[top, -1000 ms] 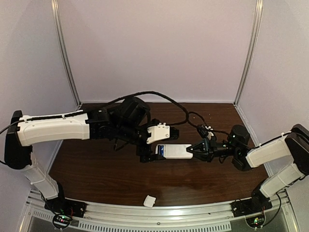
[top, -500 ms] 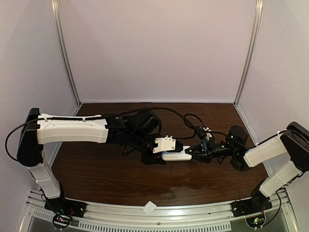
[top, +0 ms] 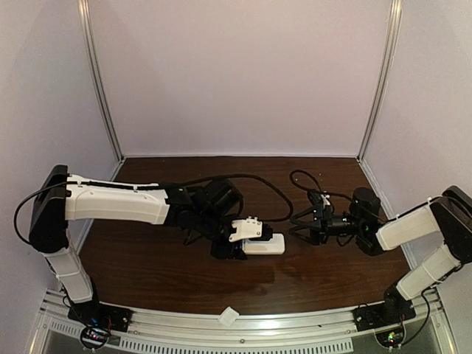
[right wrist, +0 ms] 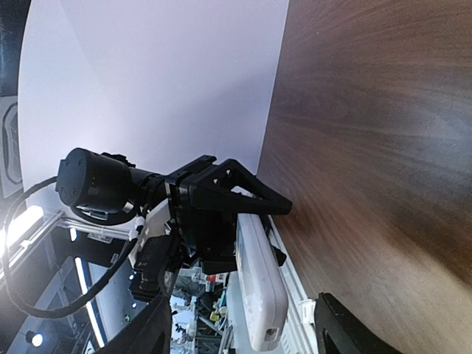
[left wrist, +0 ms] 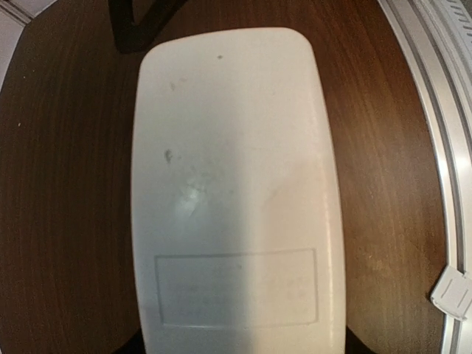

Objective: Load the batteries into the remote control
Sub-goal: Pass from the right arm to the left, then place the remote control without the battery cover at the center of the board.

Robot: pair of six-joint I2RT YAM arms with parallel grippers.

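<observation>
The remote control (top: 270, 245) is a white slab held low over the dark table, and my left gripper (top: 247, 247) is shut on its left end. In the left wrist view its plain white back (left wrist: 236, 184) fills the frame, with my left gripper (left wrist: 240, 346) clamped across its near end. My right gripper (top: 296, 230) stands open a short gap to the right of the remote. The right wrist view shows the remote (right wrist: 259, 284) edge on, ahead of my open right gripper (right wrist: 247, 330) and touching neither finger. The batteries are hidden.
A small white square cover piece (top: 229, 317) lies on the front rail (top: 295, 328), also visible as the white piece (left wrist: 451, 293) at the left wrist view's right edge. Black cables (top: 258, 214) loop over the table behind the grippers. Walls close in the back and sides.
My left gripper closed on the remote and carried it lower. My right gripper opened, let go of the remote's right end, and drew back to the right.
</observation>
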